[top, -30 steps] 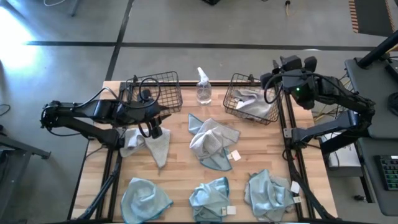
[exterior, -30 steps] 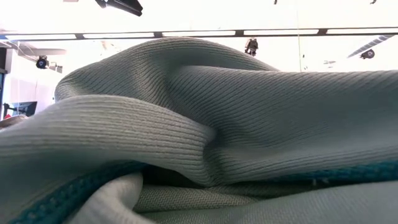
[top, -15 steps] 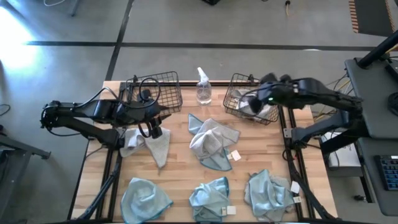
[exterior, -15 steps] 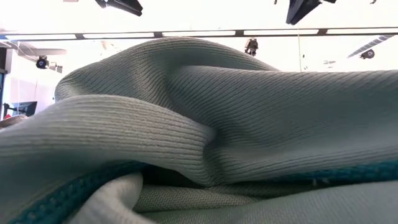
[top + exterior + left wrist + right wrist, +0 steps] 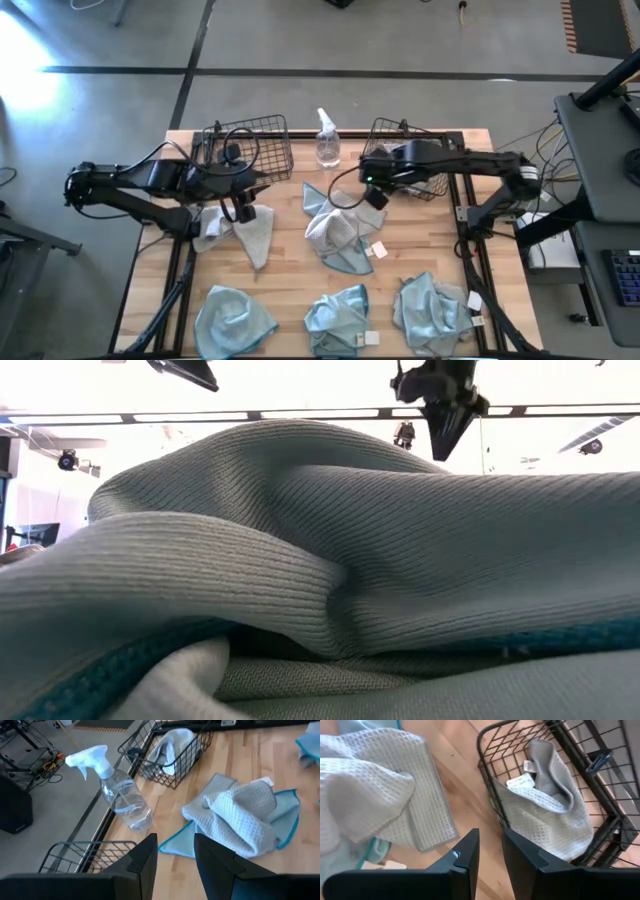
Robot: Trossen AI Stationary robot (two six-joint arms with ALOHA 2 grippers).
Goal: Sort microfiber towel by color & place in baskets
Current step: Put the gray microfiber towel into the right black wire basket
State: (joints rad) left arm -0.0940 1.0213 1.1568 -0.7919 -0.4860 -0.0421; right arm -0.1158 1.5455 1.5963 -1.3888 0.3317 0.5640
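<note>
A pale grey towel (image 5: 336, 226) lies crumpled on a teal one (image 5: 351, 263) at the table's middle. My right gripper (image 5: 374, 195) hangs open and empty over the bare wood between that pile's far right edge (image 5: 370, 780) and the right basket (image 5: 385, 135). That basket holds a grey towel (image 5: 545, 810). My left gripper (image 5: 245, 210) is open and empty above another grey towel (image 5: 252, 236), which lies flat on the table in front of the left basket (image 5: 250, 128). Three teal towels (image 5: 232, 320) (image 5: 338, 320) (image 5: 430, 305) lie along the near edge.
A clear spray bottle (image 5: 325, 140) stands between the two baskets at the far edge. A teal-edged towel (image 5: 320, 580) lies right in front of the low camera and fills its view; my right gripper (image 5: 440, 405) shows above it.
My right gripper has swung from beyond the right basket toward the table's left and near side, passing over the basket and coming down beside the middle pile. My left arm has kept still. No towel has moved.
</note>
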